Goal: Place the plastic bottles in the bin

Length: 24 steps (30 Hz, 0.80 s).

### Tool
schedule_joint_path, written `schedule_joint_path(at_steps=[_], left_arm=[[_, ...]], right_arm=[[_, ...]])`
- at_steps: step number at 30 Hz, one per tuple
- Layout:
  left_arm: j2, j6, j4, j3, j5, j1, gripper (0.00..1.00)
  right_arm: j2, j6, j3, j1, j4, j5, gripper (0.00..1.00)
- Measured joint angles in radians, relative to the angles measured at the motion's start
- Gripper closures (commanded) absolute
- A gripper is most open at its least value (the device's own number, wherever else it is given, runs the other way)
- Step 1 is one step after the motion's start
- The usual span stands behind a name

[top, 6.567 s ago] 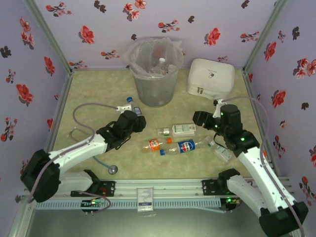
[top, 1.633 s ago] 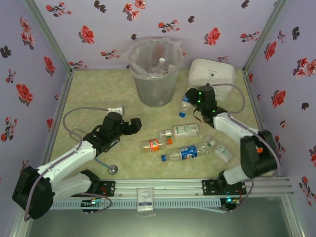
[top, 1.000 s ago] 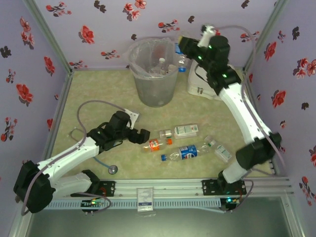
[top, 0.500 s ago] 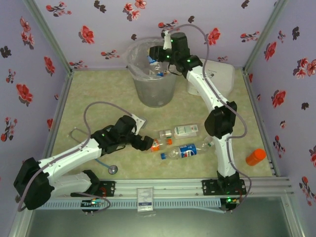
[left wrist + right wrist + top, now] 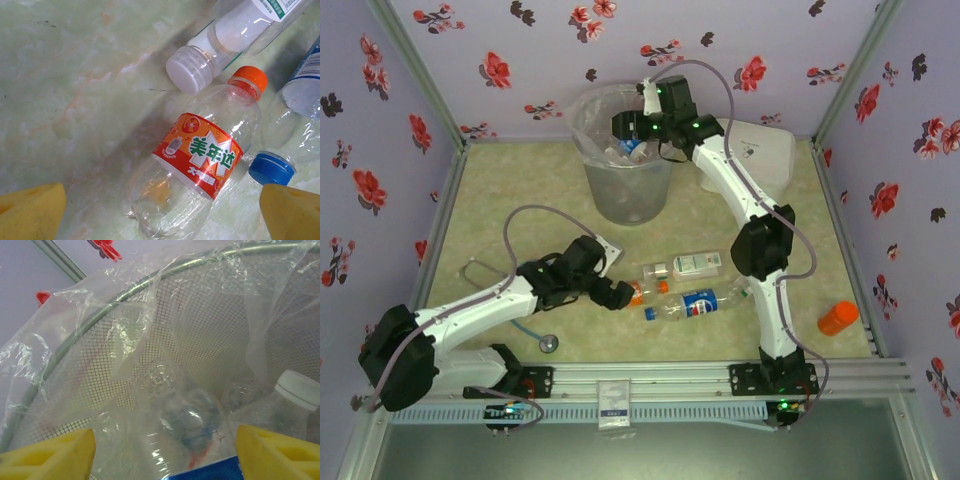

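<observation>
Bottle with the orange cap (image 5: 200,165) lay on its side well in front of the bin (image 5: 630,195), slanting between the wide-open fingers of your left gripper (image 5: 161,187); over the bin, your right gripper (image 5: 165,430) held nothing.

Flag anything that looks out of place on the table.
An orange object lies alone by the right wall, far from the bottles clustered mid-table. A stethoscope lies at the front left.

Left hand (image 5: 162,202) and right hand (image 5: 165,442) both agape.
</observation>
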Motion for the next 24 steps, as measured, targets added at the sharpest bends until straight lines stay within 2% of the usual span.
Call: schedule_joint_path(at_steps=[7, 12, 15, 20, 24], left_arm=[[0.024, 0.012, 0.015, 0.0, 0.0, -0.008, 0.0], [0.076, 0.029, 0.014, 0.008, -0.004, -0.018, 0.0], [0.113, 0.048, 0.013, 0.022, -0.007, -0.029, 0.0], [0.181, 0.082, 0.0, 0.069, -0.007, -0.044, 0.01], [0.24, 0.113, -0.01, 0.103, -0.007, -0.058, 0.05]], right_arm=[[-0.057, -0.03, 0.004, -0.01, -0.058, 0.032, 0.19], [-0.217, -0.037, -0.048, -0.04, -0.065, 0.049, 0.19], [-0.387, -0.035, -0.188, -0.069, -0.033, 0.056, 0.18], [-0.717, -0.001, -0.57, -0.149, 0.068, 0.057, 0.18], [-0.911, 0.024, -0.859, -0.213, 0.108, 0.081, 0.18]])
